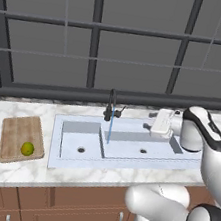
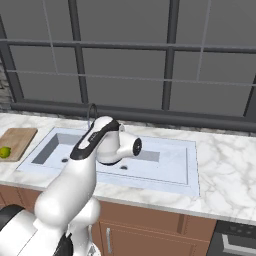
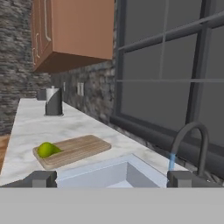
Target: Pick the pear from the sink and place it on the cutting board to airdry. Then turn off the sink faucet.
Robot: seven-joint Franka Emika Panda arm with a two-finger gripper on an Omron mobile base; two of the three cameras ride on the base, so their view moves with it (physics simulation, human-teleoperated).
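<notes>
The arm reaches forward from the base and bends over the right basin of the sink (image 1: 125, 158), its wrist turned sideways so the hand points left along the counter toward the sink faucet (image 1: 112, 107); the gripper (image 3: 111, 178) hangs above the sink with its two dark fingertips (image 3: 41, 178) spread wide apart and nothing between them; the pear (image 1: 27, 148) lies on the cutting board (image 1: 20, 136), near the board's front edge, left of the sink on the marble counter (image 1: 1, 171); a thin blue stream of water (image 1: 110, 129) falls from the spout into the basin; the hand view looks level along the counter and shows a wooden wall cabinet (image 3: 72, 33), a stone wall and a small grey canister (image 3: 54, 101) beyond the board; the right base view shows the bare marble right of the sink.
</notes>
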